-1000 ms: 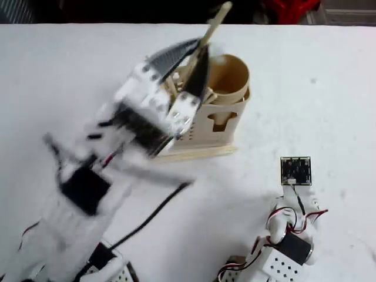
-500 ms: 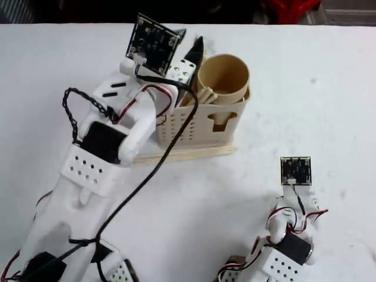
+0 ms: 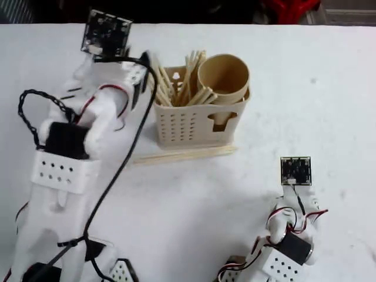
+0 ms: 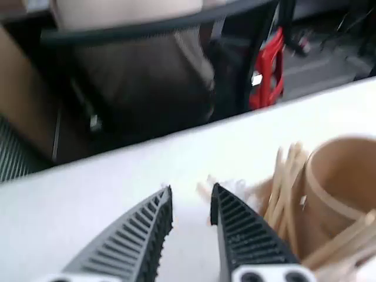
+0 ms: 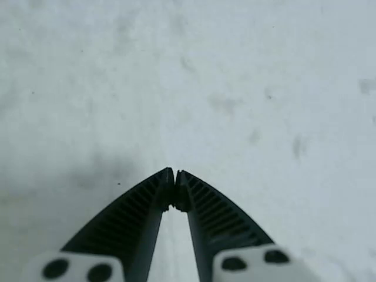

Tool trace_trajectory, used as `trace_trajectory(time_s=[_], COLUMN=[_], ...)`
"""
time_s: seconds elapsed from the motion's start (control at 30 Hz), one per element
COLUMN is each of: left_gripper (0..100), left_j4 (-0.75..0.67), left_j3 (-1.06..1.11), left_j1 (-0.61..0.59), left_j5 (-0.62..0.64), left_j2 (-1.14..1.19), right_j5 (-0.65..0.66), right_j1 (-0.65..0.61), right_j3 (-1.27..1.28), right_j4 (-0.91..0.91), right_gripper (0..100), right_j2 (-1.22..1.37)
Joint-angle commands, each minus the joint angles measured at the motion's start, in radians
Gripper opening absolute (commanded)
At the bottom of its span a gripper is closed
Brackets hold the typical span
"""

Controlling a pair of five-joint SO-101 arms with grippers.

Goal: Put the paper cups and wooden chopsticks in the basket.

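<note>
The cream slotted basket stands at mid-table. A tan paper cup sits upright in its right half. A bundle of wooden chopsticks leans in its left half. A few more chopsticks lie flat on the table along the basket's front. My left gripper is open and empty, raised just left of the basket, with the chopsticks and the cup beside it. My right gripper is shut on nothing, over bare table at the front right.
The left arm and its black cable take up the table's left side. The right arm rests at the front right. The white table lies bare to the right of the basket.
A second ago my left gripper held chopsticks over the basket. They now stand in the basket, and the gripper has let go and swung left, away from it. The right arm stayed still.
</note>
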Motion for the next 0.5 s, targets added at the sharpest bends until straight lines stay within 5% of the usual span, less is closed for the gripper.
trace_trajectory(time_s=[0.0,0.3,0.47], left_gripper=[13,13,13], left_j4=[0.040,-0.554,-0.468], left_j3=[0.135,0.746,0.776], left_j1=[-0.107,-0.154,-0.117], left_j5=[0.008,0.011,-0.051], left_j2=[-0.035,-0.030,-0.024], right_j5=[-0.003,-0.003,-0.003], right_j1=[-0.004,-0.004,-0.004], right_j3=[0.005,0.005,0.005], right_j4=[0.005,0.005,0.005], right_gripper=[1.8,1.8,1.8], right_j2=[-0.005,-0.005,-0.005])
